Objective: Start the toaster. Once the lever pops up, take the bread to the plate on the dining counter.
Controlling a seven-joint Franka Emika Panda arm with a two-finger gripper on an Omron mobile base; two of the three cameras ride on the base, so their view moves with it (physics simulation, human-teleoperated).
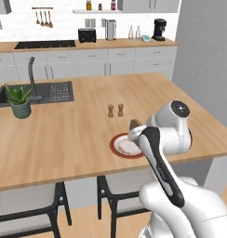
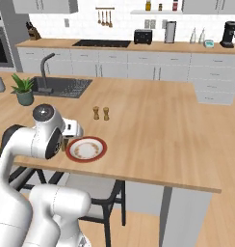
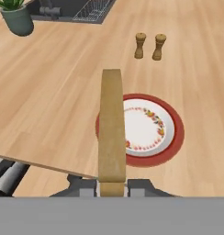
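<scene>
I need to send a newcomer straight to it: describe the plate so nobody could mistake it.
Start at the dining counter, the big wooden-topped island. Near its front edge, ahead of two small brown shakers, lies the plate. It is the one round, flat dish there: white centre, ring of small coloured marks, broad red rim, with the bread held on edge in front of it.

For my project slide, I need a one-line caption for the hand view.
Gripper shut on the bread, held edge-on over the red-rimmed plate on the dining counter.
</scene>
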